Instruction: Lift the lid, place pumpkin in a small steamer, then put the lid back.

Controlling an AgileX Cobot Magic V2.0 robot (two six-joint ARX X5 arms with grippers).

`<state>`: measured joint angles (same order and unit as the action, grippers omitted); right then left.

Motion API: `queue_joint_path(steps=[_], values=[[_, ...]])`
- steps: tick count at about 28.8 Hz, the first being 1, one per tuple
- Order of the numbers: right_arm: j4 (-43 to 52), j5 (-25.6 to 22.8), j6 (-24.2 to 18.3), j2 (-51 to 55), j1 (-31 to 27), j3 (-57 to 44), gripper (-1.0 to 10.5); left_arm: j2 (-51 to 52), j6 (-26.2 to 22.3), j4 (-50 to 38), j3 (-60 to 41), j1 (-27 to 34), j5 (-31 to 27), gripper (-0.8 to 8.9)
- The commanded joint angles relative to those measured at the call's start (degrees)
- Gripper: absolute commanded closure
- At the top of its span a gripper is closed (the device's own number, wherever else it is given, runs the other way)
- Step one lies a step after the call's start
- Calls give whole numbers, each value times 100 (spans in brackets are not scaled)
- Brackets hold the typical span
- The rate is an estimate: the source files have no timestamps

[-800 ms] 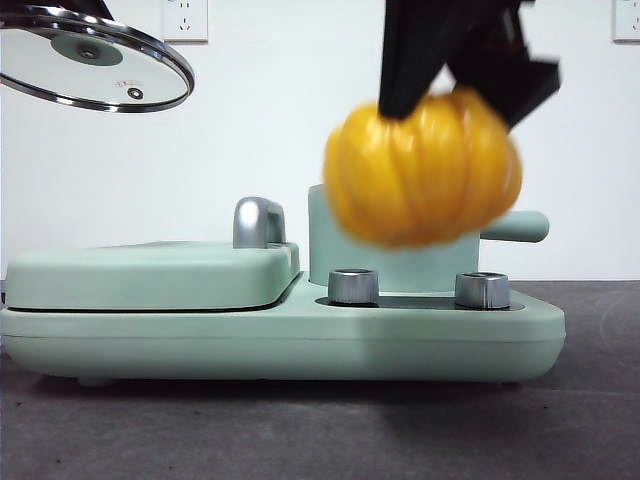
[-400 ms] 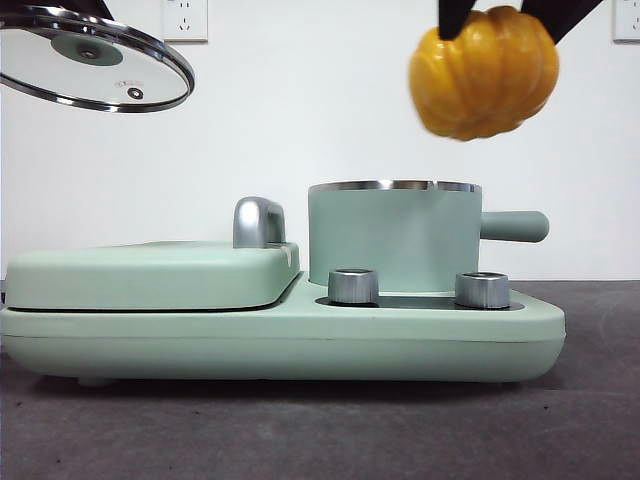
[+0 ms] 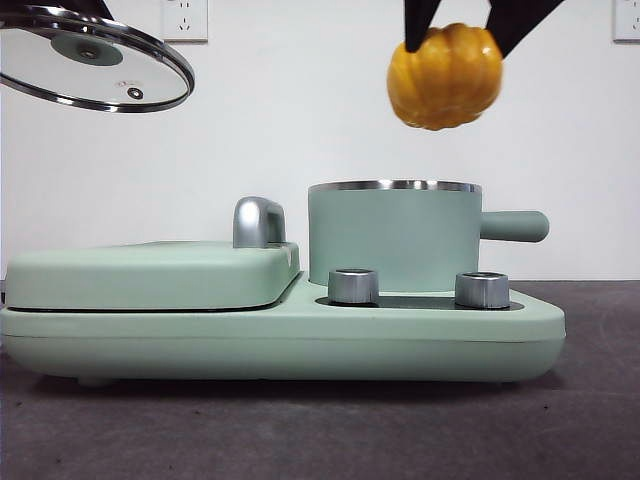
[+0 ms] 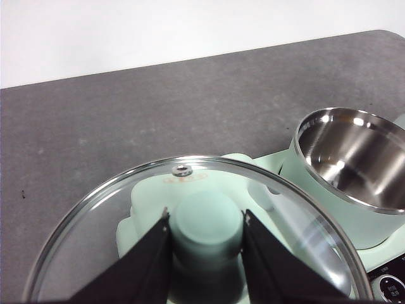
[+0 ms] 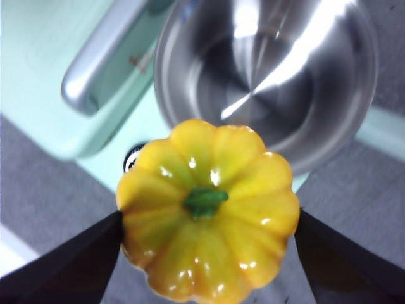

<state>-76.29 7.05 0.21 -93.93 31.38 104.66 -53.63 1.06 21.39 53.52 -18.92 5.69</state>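
The glossy yellow-orange pumpkin (image 3: 445,77) hangs high above the small steamer (image 3: 394,235), a mint-green pot with a steel rim that stands open. My right gripper (image 3: 455,25) is shut on the pumpkin (image 5: 207,206), its black jaws pressing both sides, with the steamer's steel bowl (image 5: 266,76) below and just beyond it. At the upper left the glass lid (image 3: 92,57) is held tilted in the air. My left gripper (image 4: 206,231) is shut on the lid's mint-green knob (image 4: 207,225), and the steamer (image 4: 351,168) lies off to one side of it.
The steamer stands on a wide mint-green appliance base (image 3: 280,335) with two silver knobs (image 3: 353,285) in front. A flat mint-green griddle cover (image 3: 150,272) with a chrome handle (image 3: 258,221) fills the base's left half. The steamer's side handle (image 3: 515,226) points right.
The pumpkin rose from in front of the steamer to high above it, then shifted farther back, toward the pot. The lid has stayed still at the upper left.
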Motion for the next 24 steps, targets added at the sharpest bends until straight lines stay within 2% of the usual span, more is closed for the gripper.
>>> queue_joint_path(steps=[1, 8, 24], values=[[-4, -7, -74, -415, -11, 396, 562, 2, -37, -168, 85, -15, -22, 796], [144, -61, -234, -1222, -125, 831, 562, 2, -37, -168, 85, -15, -22, 796], [750, -374, -372, -2481, -258, 833, 562, 2, -37, -166, 85, -15, -22, 796]])
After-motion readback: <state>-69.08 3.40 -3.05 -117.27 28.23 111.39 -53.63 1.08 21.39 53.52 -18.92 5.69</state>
